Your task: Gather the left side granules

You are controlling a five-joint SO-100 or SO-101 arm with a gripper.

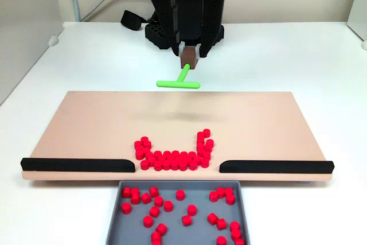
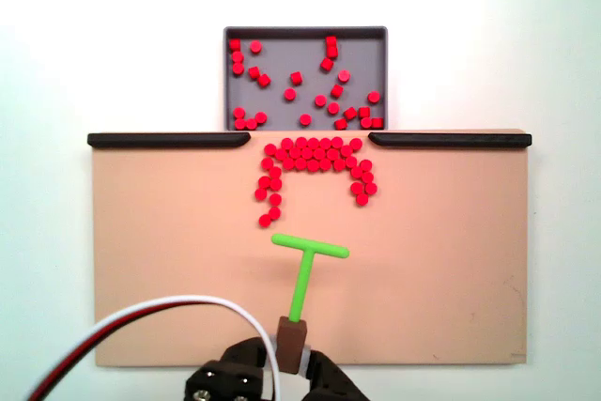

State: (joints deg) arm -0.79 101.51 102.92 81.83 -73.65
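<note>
The granules (image 1: 172,156) (image 2: 315,159) are small bright red cylinders heaped in a U shape on the tan board (image 1: 86,124) (image 2: 160,251), at the gap between two black strips. More red granules (image 1: 172,207) (image 2: 300,82) lie scattered in the grey tray (image 1: 114,222) (image 2: 305,33). My gripper (image 1: 188,57) (image 2: 291,340) is shut on the brown handle block of the green T-shaped pusher (image 1: 179,82) (image 2: 308,260). The pusher's crossbar hangs well short of the heap, toward the arm's base.
Black strips (image 1: 77,165) (image 1: 276,167) (image 2: 169,140) (image 2: 451,140) line the board's edge on both sides of the gap, next to the grey tray. A white and red cable (image 2: 141,321) runs off the arm. A black clamp-like part lies beside the base.
</note>
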